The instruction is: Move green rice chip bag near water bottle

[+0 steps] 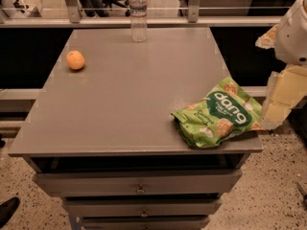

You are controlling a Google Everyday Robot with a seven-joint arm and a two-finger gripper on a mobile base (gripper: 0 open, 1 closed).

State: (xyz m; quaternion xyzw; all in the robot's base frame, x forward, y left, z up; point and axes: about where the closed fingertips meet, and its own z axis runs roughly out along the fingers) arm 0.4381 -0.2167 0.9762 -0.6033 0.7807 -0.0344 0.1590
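The green rice chip bag (220, 114) lies crinkled on the front right corner of the grey table (129, 95), its "dang" lettering facing up. The water bottle (138, 16), clear with a white cap, stands upright at the table's far edge, near the middle. My gripper (280, 102), pale yellow below a white arm, is at the right edge of the view, just beyond the table's right side. I cannot tell whether it touches the bag.
An orange (75, 60) sits on the table's far left. Drawers (139, 183) run under the tabletop. A railing (158, 20) stands behind the table. A dark shoe (7, 210) is on the floor at lower left.
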